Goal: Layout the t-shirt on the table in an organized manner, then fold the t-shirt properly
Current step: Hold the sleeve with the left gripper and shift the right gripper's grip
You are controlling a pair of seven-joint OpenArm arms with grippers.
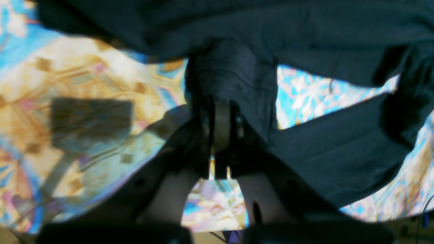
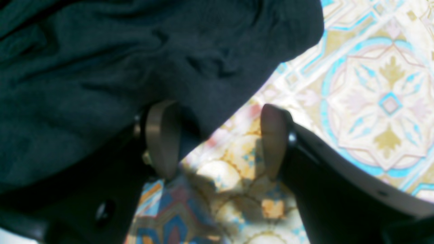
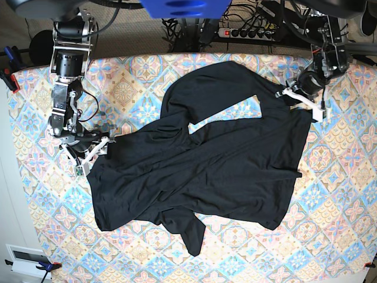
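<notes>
My left fingers (image 1: 220, 135) are pinched tight on a bunched fold of the t-shirt (image 3: 206, 165), at its far right edge in the base view. In the left wrist view the black fabric rises in a ridge out of the closed jaws and drapes away on both sides, with the patterned tabletop (image 3: 347, 194) showing underneath, so I judge this corner is lifted well off the surface. I hold it here because this edge looks like a shoulder or sleeve area, and pulling it outward should take slack out of the crumpled body.

My right fingers (image 2: 217, 142) stand wide apart and grip nothing. One of them (image 2: 162, 139) sits at the cloth's edge, above the black fabric, while the other (image 2: 273, 142) is over bare floral tiles. In the base view they are at the left edge of the garment, about mid-depth on the tabletop. I read that as lining up to take the opposite side, so both arms can stretch the cloth between them.

The t-shirt lies in the middle of the tabletop, far from flat: a fold runs diagonally across it, a loop near the far side leaves a patch of tiles showing through, and a tail hangs toward the near edge. Layout is barely begun; folding has to wait.
</notes>
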